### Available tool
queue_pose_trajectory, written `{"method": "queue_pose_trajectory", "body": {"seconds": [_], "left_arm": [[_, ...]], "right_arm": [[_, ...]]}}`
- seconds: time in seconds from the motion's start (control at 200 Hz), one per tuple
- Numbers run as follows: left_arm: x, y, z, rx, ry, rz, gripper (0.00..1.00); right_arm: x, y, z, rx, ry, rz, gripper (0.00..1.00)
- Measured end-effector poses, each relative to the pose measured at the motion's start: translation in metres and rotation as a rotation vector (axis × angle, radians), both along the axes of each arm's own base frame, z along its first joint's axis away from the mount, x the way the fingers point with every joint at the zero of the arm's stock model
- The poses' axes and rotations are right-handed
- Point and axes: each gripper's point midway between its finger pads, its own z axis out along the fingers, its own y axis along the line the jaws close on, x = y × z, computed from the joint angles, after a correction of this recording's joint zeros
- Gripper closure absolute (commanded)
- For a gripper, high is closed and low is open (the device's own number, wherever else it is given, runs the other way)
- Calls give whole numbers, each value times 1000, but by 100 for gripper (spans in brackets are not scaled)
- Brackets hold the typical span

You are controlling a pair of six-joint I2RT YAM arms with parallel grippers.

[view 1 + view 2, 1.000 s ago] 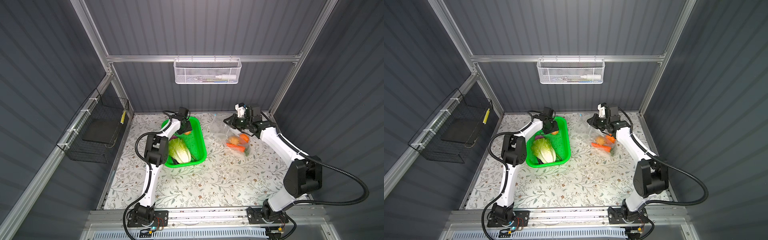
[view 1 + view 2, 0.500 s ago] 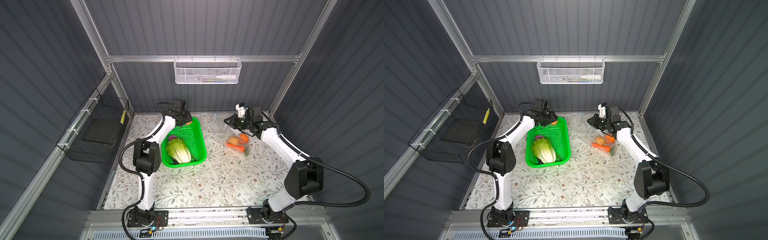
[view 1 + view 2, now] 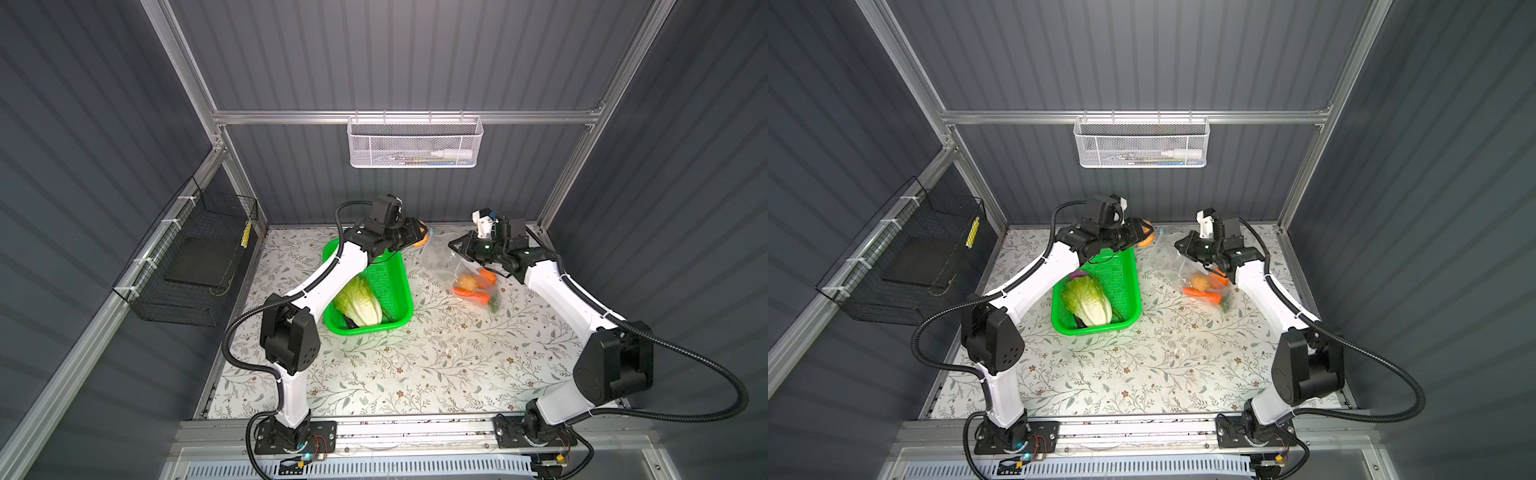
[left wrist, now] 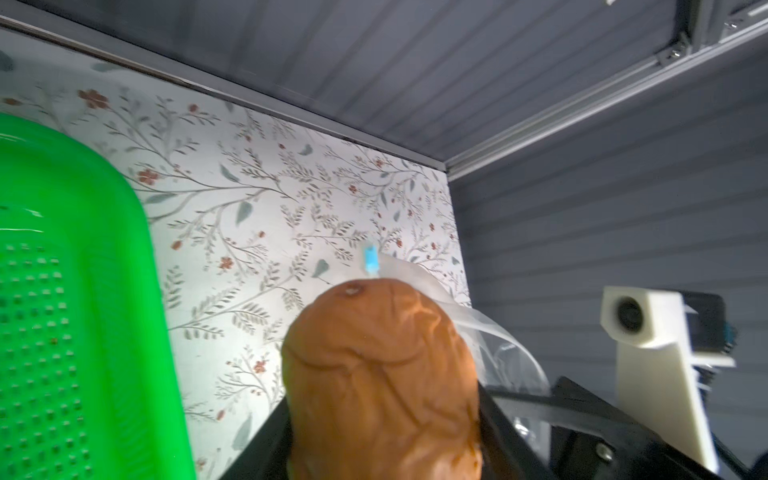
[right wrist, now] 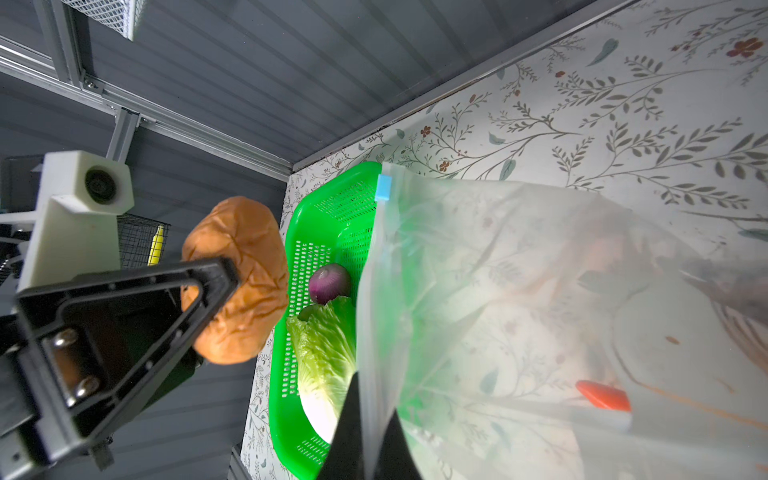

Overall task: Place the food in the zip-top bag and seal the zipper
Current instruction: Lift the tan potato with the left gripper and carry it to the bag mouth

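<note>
Your left gripper (image 3: pixel 417 237) has its fingers about half apart, clamped on the orange pumpkin-like piece (image 4: pixel 380 374), which sticks out past their tips. Just beyond the piece stands the zip-top bag (image 5: pixel 519 291), mouth edge towards it. Your right gripper (image 5: pixel 365 419) is pinched closed on the zipper (image 5: pixel 376 257), well short of the light-blue slider (image 5: pixel 383 188). Bare table (image 4: pixel 249 187) separates the left fingers from the green basket (image 5: pixel 286 374) rim. The cabbage (image 5: pixel 328 349) and onion (image 5: pixel 330 282) lie inside the basket.

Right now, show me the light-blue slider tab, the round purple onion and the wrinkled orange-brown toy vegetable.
light-blue slider tab (image 5: pixel 383 188): right wrist view, tab's middle.
round purple onion (image 5: pixel 330 282): right wrist view, rounded side.
wrinkled orange-brown toy vegetable (image 4: pixel 382 374): left wrist view, creased middle.
</note>
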Motion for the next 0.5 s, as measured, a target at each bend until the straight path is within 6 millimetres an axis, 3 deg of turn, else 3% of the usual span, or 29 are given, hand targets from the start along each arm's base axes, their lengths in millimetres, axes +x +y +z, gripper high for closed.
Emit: {"method": "queue_pose_trajectory", "body": {"seconds": [0.23, 0.5], "left_arm": [[-22, -34, -12, -19, 42, -98, 50], [-18, -41, -41, 21, 105, -104, 50]], "right_arm": [[1, 1, 4, 20, -18, -5, 100], [4, 2, 12, 51, -38, -12, 100]]}}
